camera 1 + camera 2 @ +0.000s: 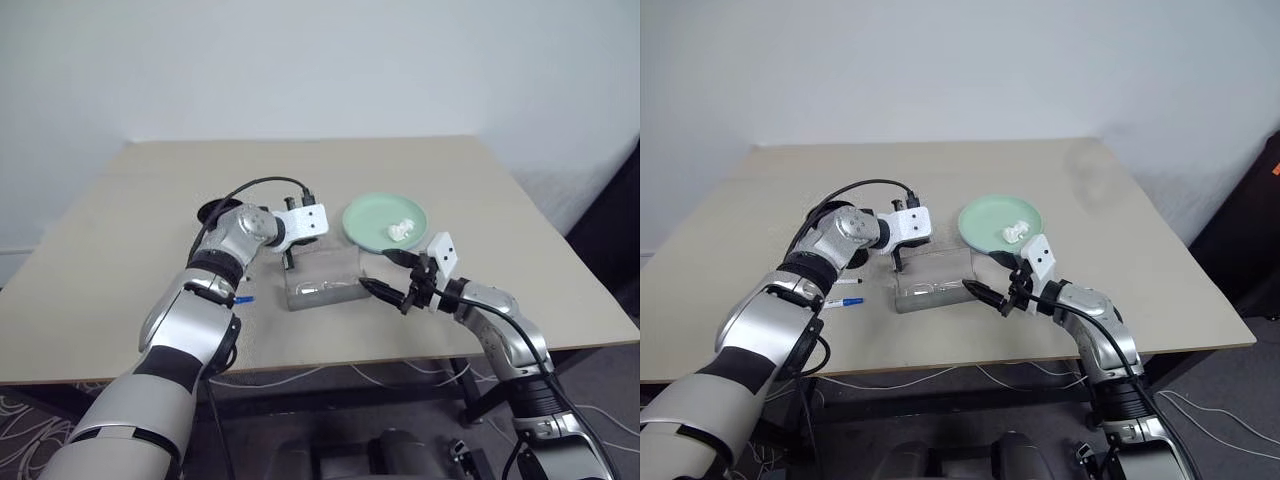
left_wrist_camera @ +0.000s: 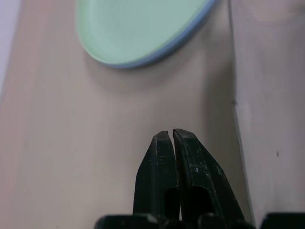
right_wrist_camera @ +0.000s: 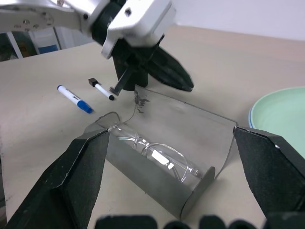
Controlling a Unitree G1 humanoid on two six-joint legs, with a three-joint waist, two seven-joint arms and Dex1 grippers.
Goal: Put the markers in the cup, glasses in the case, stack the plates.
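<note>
Pincers first: our left gripper (image 1: 289, 262) has its two black fingers (image 2: 164, 167) pressed together on nothing, tips at the upright flap of the open case (image 3: 162, 143), while our right gripper (image 1: 383, 273) stands spread wide and empty at the case's 3 o'clock end. We judge the step in hand to be shutting the case, since the glasses (image 3: 157, 153) already lie in its trough; to do it well, we would push the flap over with the closed left fingers, low and slow, and steady the body with the right so the light felt shell does not skid across the table (image 1: 480, 190). We should watch that a temple arm is not caught under the lid. Our left arm reaches forward with the wrist bent down and toward the right; the right forearm lies near level, pointing in toward the left. At 1 o'clock from the case sit the plates (image 1: 385, 221), green on blue, already stacked. At 10 o'clock behind the left wrist stands the cup (image 1: 212, 211). At 9 o'clock lie the markers (image 3: 75, 98), blue-capped and black-capped, side by side, not yet in the cup.
</note>
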